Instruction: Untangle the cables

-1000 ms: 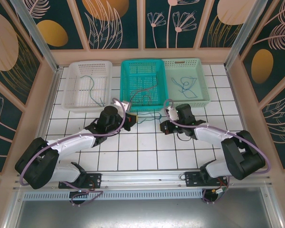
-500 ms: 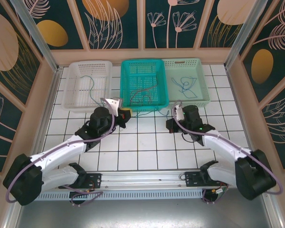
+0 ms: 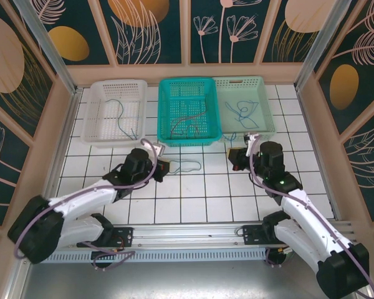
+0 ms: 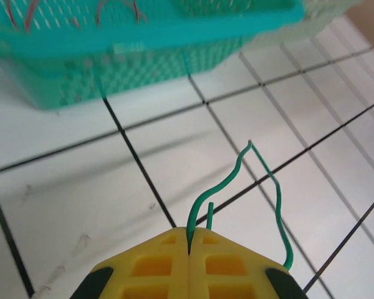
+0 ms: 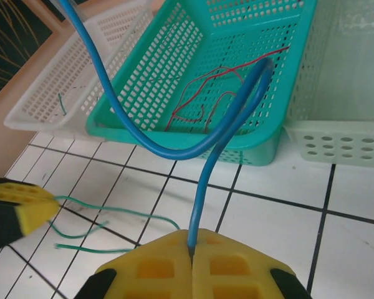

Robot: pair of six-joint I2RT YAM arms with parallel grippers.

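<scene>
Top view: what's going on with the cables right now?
The left fingers are shut on a green cable, which trails over the white tiles in front of the teal basket. The right fingers are shut on a blue cable that arches up off the table. Red cables lie in the teal basket. The white basket and pale green basket each hold a cable.

- The table [image 3: 193, 199] was covered in white square tiles with dark grid lines, with a low wooden frame around its sides.
- A white basket [image 3: 112, 142] stood on the far left of the tiles.
- A teal basket [image 3: 190, 141] stood just beside it, in the middle.
- A pale green basket [image 3: 255, 133] stood against the teal one's right side.
- A thin green cable [image 4: 278, 208] lay looped on the tiles near the front of the teal basket.
</scene>
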